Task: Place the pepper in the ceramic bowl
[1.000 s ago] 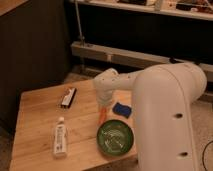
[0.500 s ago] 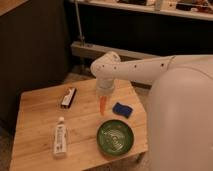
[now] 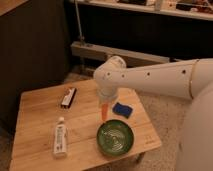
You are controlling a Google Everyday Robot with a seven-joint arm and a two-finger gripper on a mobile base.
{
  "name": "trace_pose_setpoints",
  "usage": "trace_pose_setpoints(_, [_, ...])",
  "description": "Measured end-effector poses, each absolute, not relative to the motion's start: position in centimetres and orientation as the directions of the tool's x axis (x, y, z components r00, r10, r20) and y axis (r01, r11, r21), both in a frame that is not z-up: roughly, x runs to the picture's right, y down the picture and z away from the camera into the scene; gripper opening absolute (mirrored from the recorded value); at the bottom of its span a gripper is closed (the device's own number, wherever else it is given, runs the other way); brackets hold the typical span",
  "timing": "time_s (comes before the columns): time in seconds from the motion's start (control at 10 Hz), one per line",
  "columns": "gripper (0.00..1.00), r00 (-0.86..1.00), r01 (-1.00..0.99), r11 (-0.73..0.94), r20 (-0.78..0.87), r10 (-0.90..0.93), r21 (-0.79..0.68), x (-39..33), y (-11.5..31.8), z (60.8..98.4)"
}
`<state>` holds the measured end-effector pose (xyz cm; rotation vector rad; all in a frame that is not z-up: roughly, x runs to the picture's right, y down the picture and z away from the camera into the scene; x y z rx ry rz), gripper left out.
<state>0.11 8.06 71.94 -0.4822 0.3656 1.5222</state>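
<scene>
The orange-red pepper [image 3: 104, 112] hangs point-down from my gripper [image 3: 105, 103], which is shut on its top end. It is held above the wooden table, just above and left of the far rim of the dark green ceramic bowl [image 3: 115, 138]. The bowl sits near the table's front edge and holds nothing. My white arm reaches in from the right and hides the gripper's upper part.
A blue sponge-like block [image 3: 122, 110] lies right of the pepper. A white tube [image 3: 60, 136] lies at the front left, and a small dark box [image 3: 68, 97] at the back left. The wooden table [image 3: 40, 120] ends close to the bowl's front.
My arm has moved up. The pepper stays in the gripper, close above the bowl's far rim.
</scene>
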Motion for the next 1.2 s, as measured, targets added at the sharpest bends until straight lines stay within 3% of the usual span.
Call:
trace_pose_setpoints(0.2, [0.01, 0.041, -0.997, 0.001, -0.517, 0.855, -0.076, -0.2, 9.7, 70.3])
trace_pose_setpoints(0.3, [0.07, 0.051, -0.997, 0.014, -0.524, 0.850, -0.075, -0.7, 10.4, 69.8])
trace_pose_setpoints(0.9, [0.69, -0.014, -0.999, -0.040, -0.567, 0.824, -0.034, 1.4, 12.6, 70.4])
trace_pose_setpoints(1.0, [0.76, -0.033, -0.998, -0.059, -0.569, 0.822, -0.027, 2.4, 12.9, 70.3])
trace_pose_setpoints(1.2, [0.80, -0.061, -0.995, -0.092, -0.565, 0.823, -0.026, 3.8, 13.3, 70.1])
